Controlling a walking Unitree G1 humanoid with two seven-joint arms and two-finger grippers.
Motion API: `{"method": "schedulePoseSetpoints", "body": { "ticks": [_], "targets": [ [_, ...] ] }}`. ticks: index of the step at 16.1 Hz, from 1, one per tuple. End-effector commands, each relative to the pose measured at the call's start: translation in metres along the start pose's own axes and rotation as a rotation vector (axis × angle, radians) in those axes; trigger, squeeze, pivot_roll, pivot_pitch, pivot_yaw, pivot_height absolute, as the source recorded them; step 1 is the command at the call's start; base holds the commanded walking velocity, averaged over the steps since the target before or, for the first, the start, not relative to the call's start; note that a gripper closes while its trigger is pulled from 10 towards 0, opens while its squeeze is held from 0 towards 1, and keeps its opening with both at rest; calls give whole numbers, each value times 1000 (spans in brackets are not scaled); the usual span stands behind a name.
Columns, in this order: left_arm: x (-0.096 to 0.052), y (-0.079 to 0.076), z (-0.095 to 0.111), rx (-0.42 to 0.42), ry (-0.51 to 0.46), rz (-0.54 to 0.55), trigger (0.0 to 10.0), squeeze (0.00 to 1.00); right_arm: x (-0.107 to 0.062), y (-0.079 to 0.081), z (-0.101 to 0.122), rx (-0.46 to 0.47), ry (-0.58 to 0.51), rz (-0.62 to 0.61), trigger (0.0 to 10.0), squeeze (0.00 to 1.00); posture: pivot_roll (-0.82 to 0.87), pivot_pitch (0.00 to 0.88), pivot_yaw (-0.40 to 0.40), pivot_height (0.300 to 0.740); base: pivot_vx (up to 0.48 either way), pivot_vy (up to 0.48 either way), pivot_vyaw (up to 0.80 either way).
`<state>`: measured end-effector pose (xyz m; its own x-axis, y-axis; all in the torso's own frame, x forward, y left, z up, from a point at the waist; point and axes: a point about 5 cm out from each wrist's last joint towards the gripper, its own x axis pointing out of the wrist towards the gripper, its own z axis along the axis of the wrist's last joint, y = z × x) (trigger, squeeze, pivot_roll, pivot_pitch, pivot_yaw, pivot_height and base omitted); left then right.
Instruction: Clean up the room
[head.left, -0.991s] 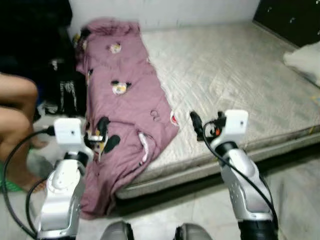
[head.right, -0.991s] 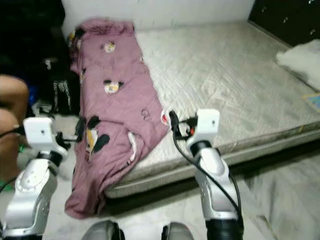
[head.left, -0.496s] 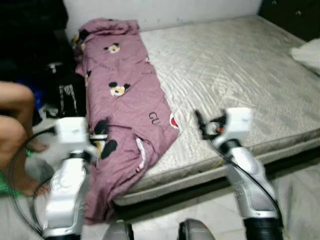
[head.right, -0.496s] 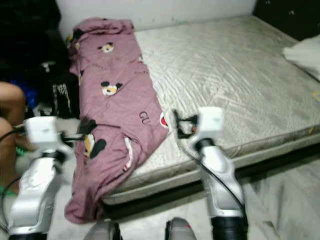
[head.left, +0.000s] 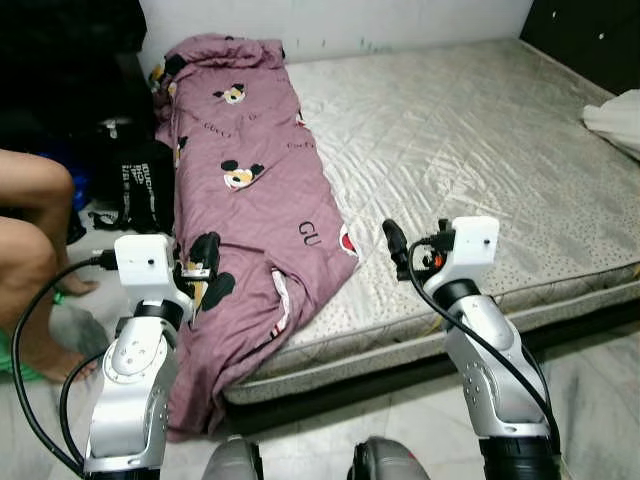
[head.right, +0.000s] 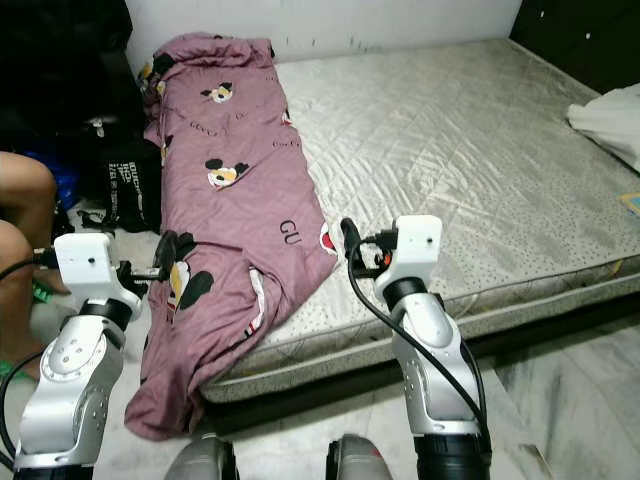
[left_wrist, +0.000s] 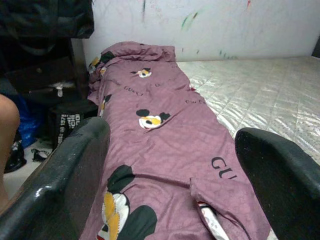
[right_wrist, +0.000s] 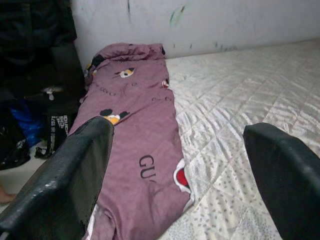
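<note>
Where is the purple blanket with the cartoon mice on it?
The purple blanket lies along the left side of the mattress, its near end hanging over the edge toward the floor, just ahead of the left gripper.

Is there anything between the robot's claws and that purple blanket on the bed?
Nothing visible. Both end effectors, left and right, are open and held before the blanket, which lies along the mattress edge with no object between.

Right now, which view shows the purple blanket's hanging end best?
The right eye view: the purple blanket spills over the mattress edge down to the floor. The left eye view matches; both wrist views crop that hanging end.
</note>
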<state>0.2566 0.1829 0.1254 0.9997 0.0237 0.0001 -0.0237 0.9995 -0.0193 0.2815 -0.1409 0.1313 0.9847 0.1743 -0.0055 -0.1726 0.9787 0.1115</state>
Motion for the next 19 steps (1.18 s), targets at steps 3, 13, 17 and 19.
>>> {"method": "schedulePoseSetpoints", "body": {
  "ticks": [3, 13, 17, 19],
  "targets": [
    [1, 4, -2, 4, 17, 30, 10000, 0, 0, 0, 5, 0, -14, 2, 10000, 0, -91, 48, 10, 629, 0, 0, 0],
    [4, 8, -2, -1, 16, 74, 10000, 0, 4, 0, 3, -9, -8, 20, 10000, 0, -86, 35, -1, 590, 0, 0, 0],
    [3, 9, -4, -11, 20, 64, 10000, 0, 5, 3, 2, -25, -4, 42, 10000, 0, -86, 35, -3, 590, 0, 0, 114],
    [3, 8, -4, -11, 21, 54, 10000, 0, 5, 3, 3, -18, -5, 43, 10000, 0, -90, 40, 1, 590, 283, 0, 0]
  ]
}}
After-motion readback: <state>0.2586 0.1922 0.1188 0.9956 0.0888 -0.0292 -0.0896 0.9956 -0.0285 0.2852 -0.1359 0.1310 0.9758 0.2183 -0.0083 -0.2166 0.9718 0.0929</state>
